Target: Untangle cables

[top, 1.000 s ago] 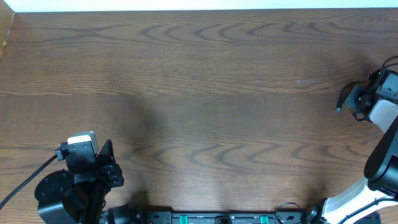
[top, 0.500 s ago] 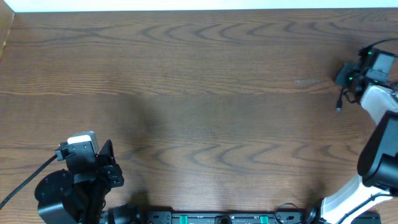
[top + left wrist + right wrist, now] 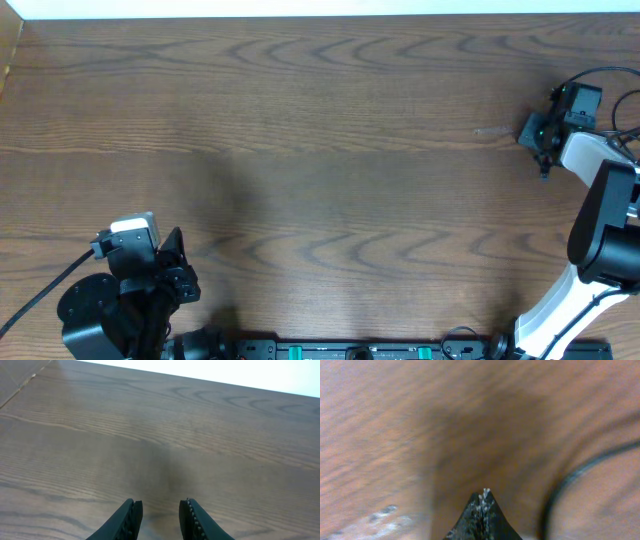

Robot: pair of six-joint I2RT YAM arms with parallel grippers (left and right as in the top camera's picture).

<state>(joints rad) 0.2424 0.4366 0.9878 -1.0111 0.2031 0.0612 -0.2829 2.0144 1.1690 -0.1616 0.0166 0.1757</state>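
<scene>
Overhead, surface: brown wood-grain table top (image 3: pixel 320 150) fills the frame; the white cable is not in view
Overhead, left arm: black two-finger left gripper (image 3: pixel 180 265) sits at lower left, well apart from any cord
Overhead, right arm: black two-finger right gripper (image 3: pixel 527 133) sits at the right edge, upper half; a thin dark loop (image 3: pixel 600 72) arcs just above it, and it cannot be told whether this is a task cord or an arm lead
Left wrist, claw: fingers spread with a modest gap, nothing between them, bare wood ahead
Right wrist, claw: fingers pressed together at lower centre; the picture is blurred and nothing is seen pinched
Right wrist, cord: thin black cable (image 3: pixel 572 476), judged so, curves down the right side of the frame, near the tips but apart from them
Step in hand (judged): bringing the right claw to the black cord
Procedure: spread the fingers before descending, centre the cord between the pads, close on a free stretch away from any crossing, lift slowly, and bring the left claw across to steady the other cord
</scene>
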